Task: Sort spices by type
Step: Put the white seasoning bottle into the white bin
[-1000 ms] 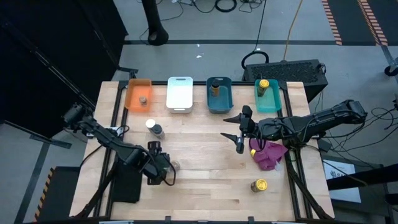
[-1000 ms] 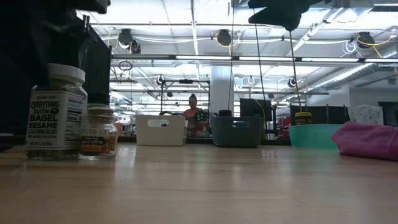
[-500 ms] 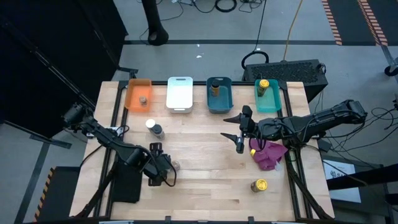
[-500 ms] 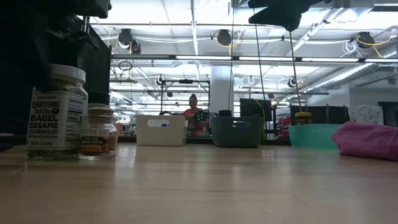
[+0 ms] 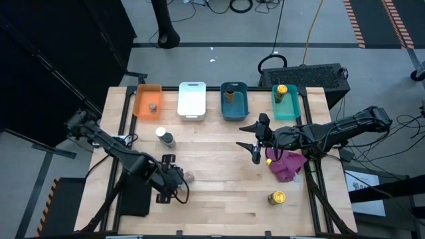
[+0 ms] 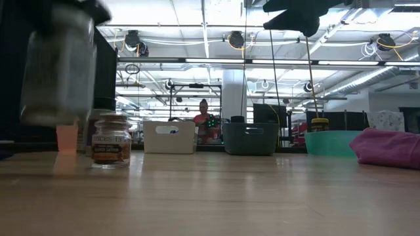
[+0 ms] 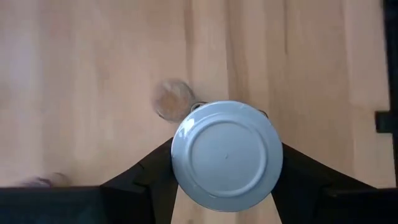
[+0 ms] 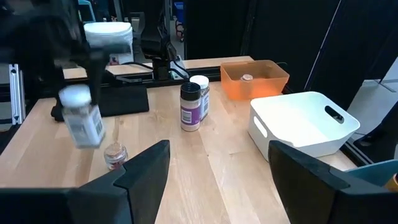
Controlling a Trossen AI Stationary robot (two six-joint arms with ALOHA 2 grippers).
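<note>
1 round white-lidded glass jar (image 7: 227,157) in left tool (image 5: 171,188).

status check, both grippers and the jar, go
Left gripper shut on white-lidded jar, lifted off table. Right gripper open, hovering mid-table. Small brown-lidded jar standing off to one side; nothing else close.

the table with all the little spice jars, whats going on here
The left end effector grips a white-lidded spice jar and holds it clear of the table, beside a small jar standing on the wood. The right end effector hangs open above mid-table, holding nothing. One jar sits in each of the orange bin, blue bin and teal bin; the white bin holds none. Three jars and two yellow-lidded jars wait on the table.
</note>
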